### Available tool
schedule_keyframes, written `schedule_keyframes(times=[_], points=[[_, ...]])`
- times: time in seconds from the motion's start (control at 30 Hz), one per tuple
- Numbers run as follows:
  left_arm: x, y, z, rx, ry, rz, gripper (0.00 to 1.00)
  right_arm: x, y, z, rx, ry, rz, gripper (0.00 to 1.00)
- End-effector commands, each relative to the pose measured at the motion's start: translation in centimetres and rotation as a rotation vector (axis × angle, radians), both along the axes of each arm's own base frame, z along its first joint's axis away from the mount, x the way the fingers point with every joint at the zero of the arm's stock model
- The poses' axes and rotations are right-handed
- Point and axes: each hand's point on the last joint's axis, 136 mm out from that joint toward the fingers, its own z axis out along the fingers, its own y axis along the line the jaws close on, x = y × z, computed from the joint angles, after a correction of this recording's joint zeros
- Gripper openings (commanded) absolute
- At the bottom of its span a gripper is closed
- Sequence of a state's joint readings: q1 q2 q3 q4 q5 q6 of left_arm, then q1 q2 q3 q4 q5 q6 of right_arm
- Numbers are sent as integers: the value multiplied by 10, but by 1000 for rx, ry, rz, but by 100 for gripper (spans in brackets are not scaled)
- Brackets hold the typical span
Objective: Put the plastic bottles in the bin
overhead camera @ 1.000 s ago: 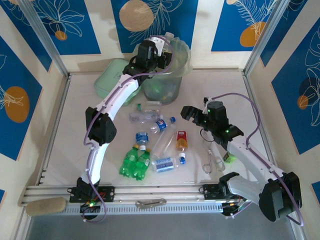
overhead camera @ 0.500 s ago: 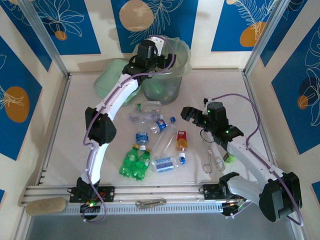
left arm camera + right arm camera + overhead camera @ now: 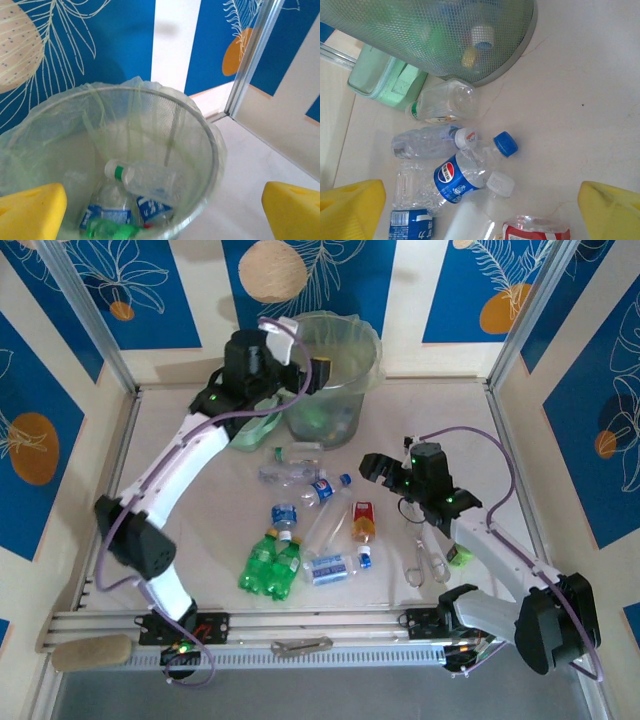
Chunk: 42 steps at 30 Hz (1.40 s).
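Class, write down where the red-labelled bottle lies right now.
In the top view, the red-labelled bottle lies on the table right of centre, between the long clear bottle and the metal tongs.

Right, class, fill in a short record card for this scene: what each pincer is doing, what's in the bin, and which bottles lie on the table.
Left pincer: open, empty, by the bin's rim
Right pincer: open, empty, above the table beside the loose bottles
Bin: upright, at the table's far edge
In bin: clear bottle with a green neck ring, blue-labelled bottles beneath
On table: Pepsi bottle, green bottles, red-labelled orange bottle, several clear ones
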State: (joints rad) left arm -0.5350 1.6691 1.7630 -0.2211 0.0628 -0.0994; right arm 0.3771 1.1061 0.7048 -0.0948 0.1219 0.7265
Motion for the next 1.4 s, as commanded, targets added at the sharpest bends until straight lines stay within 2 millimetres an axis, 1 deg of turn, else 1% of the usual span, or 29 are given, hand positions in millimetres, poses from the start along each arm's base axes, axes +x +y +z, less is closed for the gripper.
schedule_keyframes(times=[0.0,0.07,0.23,0.43,0.57,0.63,0.73,0.83,0.9,1.07,1.17,1.27,1.37], points=[[-27,14,-18,10,33,-11,100,5,6,2,36,-7,12,99],[-46,28,-37,36,76,5,100,8,8,1,42,-3,14,99],[-96,66,-97,93,233,61,100,14,16,-2,56,16,30,99],[-156,104,-160,122,422,113,100,21,26,-6,54,40,52,99],[-192,120,-197,154,558,120,98,23,33,-8,53,53,68,99],[-208,128,-222,148,646,147,97,25,35,-9,51,58,71,99],[-230,134,-255,133,768,178,95,26,39,-10,51,65,76,99],[-247,134,-283,98,868,193,93,26,41,-10,48,70,86,99],[-257,132,-295,89,908,192,92,26,40,-10,41,73,86,99],[-283,131,-319,144,994,154,90,23,38,-11,27,77,82,99],[-299,123,-329,170,1044,107,89,22,37,-11,24,76,86,99],[-305,121,-336,220,1051,103,89,20,36,-12,23,78,82,99],[-303,123,-342,266,1033,127,89,19,36,-14,23,81,80,99]])
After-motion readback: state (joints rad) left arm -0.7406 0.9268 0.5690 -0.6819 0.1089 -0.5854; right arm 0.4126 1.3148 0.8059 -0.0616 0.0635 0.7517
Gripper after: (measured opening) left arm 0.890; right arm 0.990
